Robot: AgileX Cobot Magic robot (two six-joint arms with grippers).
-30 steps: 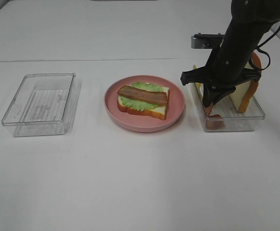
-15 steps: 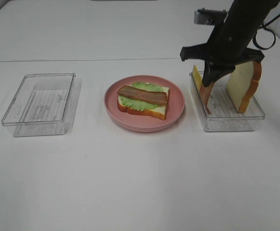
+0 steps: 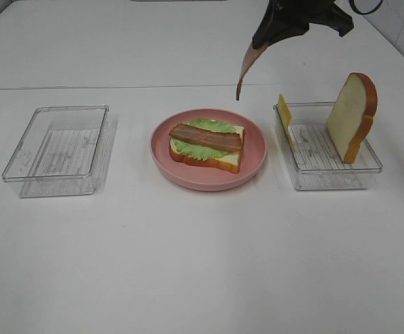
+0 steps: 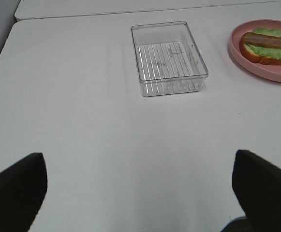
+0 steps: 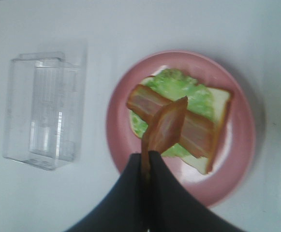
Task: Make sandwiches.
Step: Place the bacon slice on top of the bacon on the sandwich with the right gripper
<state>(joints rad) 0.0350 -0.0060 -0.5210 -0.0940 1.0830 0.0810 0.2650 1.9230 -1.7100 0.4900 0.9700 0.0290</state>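
Note:
A part-built sandwich lies on the pink plate (image 3: 208,182): a white bread slice (image 3: 226,161), green lettuce (image 3: 193,147) and a brown bacon strip (image 3: 205,137) on top. My right gripper (image 3: 268,35) is shut on a second bacon strip (image 3: 245,67), which hangs high above the plate's far right side. The right wrist view shows this strip (image 5: 167,125) over the sandwich, pinched in the shut gripper (image 5: 147,159). A second bread slice (image 3: 351,118) and yellow cheese (image 3: 284,115) stand in the right clear tray (image 3: 334,181). My left gripper (image 4: 140,169) is open and empty above bare table.
An empty clear tray (image 3: 59,149) sits left of the plate and also shows in the left wrist view (image 4: 169,58). The white table has a seam line behind the trays. The left gripper is out of the exterior view.
My right gripper has lifted the second bacon strip out of the right tray and carried it up and to the left, towards the plate. The bread and cheese stay in the tray.

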